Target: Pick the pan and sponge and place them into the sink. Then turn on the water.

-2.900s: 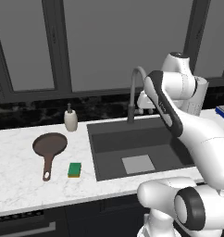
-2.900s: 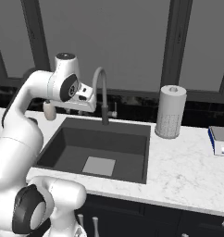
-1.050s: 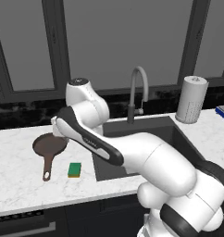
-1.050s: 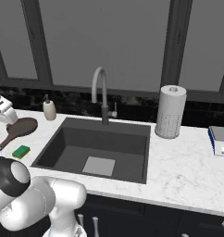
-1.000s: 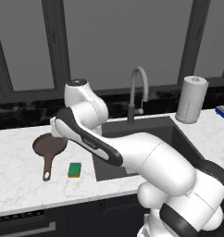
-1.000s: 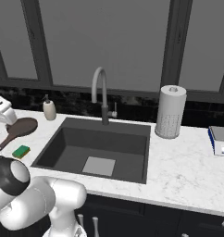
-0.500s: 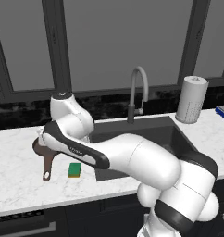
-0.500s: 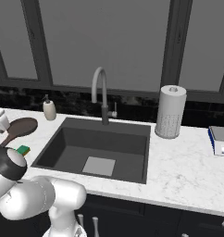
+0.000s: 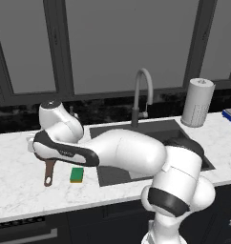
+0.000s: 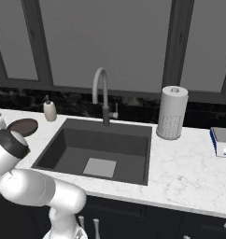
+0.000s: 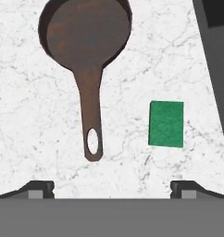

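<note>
Change: the arm has swung from over the sink [image 9: 184, 143] to the counter [image 9: 12, 190] on the left and come down lower.
Left base view: the arm covers the pan [image 9: 49, 172] bowl; the sponge [image 9: 77, 175] lies just beside the handle.
Right base view: the pan bowl shows at the left edge, beside the sink.
Hand view: the gripper [image 11: 112, 187] stands wide apart and holds nothing; the pan handle lies ahead, left of centre, and the sponge ahead to the right.
Risk: the handle is off centre, so closing now could clip it or nudge the sponge.

The pan [image 11: 86, 34] is showing a matt, mottled brown surface; beside it, the sponge [image 11: 166, 123] is looking flat matt green, both lying on veined white marble-look counter [image 11: 30, 120].
</note>
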